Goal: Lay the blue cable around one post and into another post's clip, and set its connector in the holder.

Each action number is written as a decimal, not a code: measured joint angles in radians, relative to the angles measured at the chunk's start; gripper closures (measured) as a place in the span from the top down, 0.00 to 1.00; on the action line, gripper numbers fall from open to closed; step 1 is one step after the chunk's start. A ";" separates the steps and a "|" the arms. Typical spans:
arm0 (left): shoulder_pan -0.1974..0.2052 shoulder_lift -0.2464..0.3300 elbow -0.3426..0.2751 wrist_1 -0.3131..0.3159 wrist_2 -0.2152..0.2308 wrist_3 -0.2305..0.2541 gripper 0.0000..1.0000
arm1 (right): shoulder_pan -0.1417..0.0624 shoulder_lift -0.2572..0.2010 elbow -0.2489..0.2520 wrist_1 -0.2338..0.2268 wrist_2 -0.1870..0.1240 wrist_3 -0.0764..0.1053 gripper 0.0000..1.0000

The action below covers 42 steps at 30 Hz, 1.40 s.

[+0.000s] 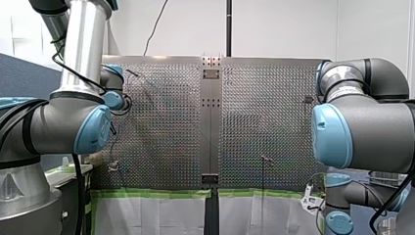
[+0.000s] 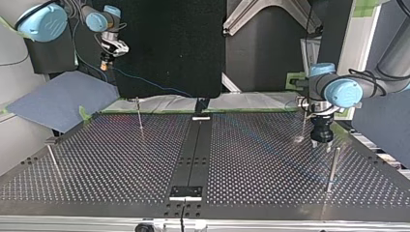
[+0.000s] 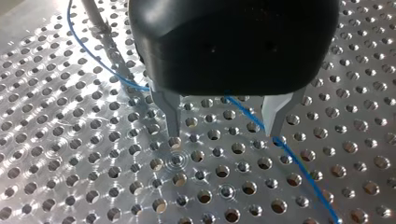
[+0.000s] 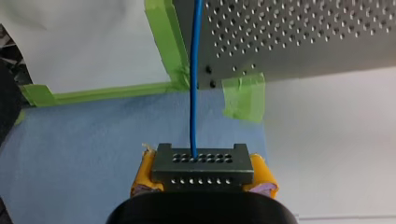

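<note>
Your right tool [image 4: 202, 173] clamps the black connector [image 4: 201, 161] between its yellow pads [image 4: 142, 179], off the table [image 3: 70, 163] at the top view's ten o'clock, likely to hold the blue cable [image 3: 303, 172] clear while your left tool [image 3: 222, 135], fingers spread, straddles it beside the post [image 3: 93, 16] at its eleven o'clock.

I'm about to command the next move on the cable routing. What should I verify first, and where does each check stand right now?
1. Hold on the connector: ok; the right gripper clamps it with yellow pads on both sides.
2. The left gripper open: ok; fingers apart, tips at the table.
3. The blue cable between the left fingers: ok, though it runs close to the pale one.
4. Cable round a post: cannot tell; it passes beside one.
5. Connector in the holder: not ok; it is held off the table, above the blue cloth.
</note>
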 joint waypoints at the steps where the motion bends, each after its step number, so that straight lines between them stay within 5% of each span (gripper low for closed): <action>1: 0.000 0.000 0.000 0.000 0.000 0.000 0.87 | 0.000 -0.003 0.000 0.003 -0.008 -0.008 0.00; 7: -0.001 0.000 0.000 -0.001 0.000 0.000 0.87 | 0.001 -0.034 0.001 0.033 -0.055 -0.042 0.00; 15: -0.003 0.000 0.000 -0.001 0.000 0.000 0.87 | 0.005 -0.104 0.003 0.097 -0.127 -0.048 0.00; 27: -0.008 0.000 0.000 -0.004 -0.002 0.003 0.87 | 0.005 -0.205 0.022 0.092 -0.226 -0.054 0.00; 34: -0.018 0.000 0.000 -0.027 -0.018 0.020 0.90 | 0.002 -0.265 0.041 0.086 -0.236 -0.052 0.00; 42: -0.029 0.020 0.000 -0.093 -0.072 0.025 0.90 | 0.003 -0.277 0.042 0.083 -0.237 -0.033 0.00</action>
